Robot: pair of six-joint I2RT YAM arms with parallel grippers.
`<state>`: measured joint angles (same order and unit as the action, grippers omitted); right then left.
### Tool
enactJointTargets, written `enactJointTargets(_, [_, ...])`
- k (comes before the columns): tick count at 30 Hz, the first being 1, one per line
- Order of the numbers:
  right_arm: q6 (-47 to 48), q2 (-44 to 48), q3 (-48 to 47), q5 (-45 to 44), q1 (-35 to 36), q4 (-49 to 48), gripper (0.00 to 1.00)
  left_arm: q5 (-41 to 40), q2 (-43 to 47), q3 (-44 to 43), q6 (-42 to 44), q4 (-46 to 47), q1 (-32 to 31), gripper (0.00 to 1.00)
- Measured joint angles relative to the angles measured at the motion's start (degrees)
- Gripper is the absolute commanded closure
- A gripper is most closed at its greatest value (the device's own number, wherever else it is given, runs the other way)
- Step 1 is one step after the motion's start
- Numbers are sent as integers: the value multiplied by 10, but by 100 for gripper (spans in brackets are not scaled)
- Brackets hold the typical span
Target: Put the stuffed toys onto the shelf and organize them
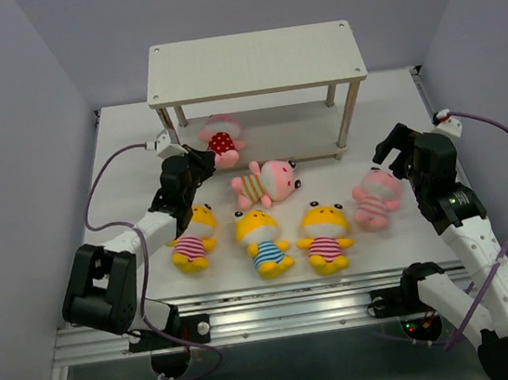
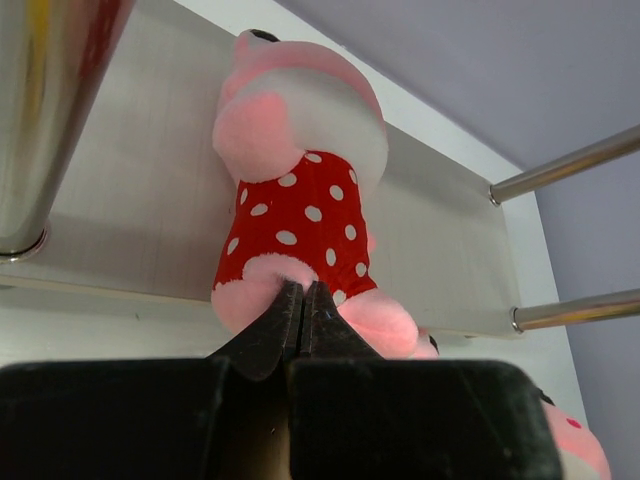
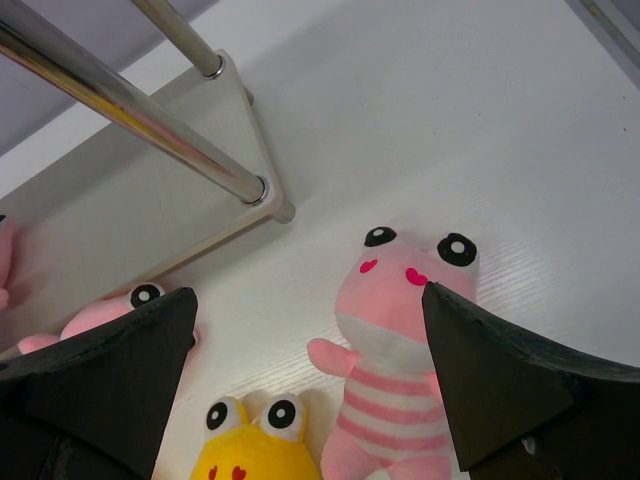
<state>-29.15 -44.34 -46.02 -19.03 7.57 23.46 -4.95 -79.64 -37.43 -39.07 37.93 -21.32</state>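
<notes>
A pink stuffed toy in a red white-dotted shirt [image 1: 221,141] [image 2: 300,190] lies on the left end of the shelf's lower board [image 2: 150,200], legs over the front edge. My left gripper [image 1: 202,164] [image 2: 303,292] is shut, its tips pressed against this toy between the legs. My right gripper [image 1: 397,154] [image 3: 310,330] hangs open above a pink toy with pink stripes [image 1: 377,197] [image 3: 400,330] and holds nothing. On the table lie a brown-striped pink toy [image 1: 265,184] and three yellow toys [image 1: 193,239] [image 1: 262,238] [image 1: 326,235]. The shelf's top board [image 1: 253,62] is bare.
Thin metal shelf legs [image 2: 50,120] [image 3: 130,120] stand close to both grippers. A yellow toy's head [image 3: 255,445] lies just beside the pink-striped one. Grey walls close in the table [image 1: 126,141] at left, right and back.
</notes>
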Motion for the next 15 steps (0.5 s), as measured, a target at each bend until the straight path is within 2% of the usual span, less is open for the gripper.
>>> enactJointTargets(5, [0,0,0,0,0,0,0,-2,-35,-17,5,11,0,100])
enactJointTargets(15, [0,0,0,-1,0,-1,0,-23,-52,-33,11,8,0,100])
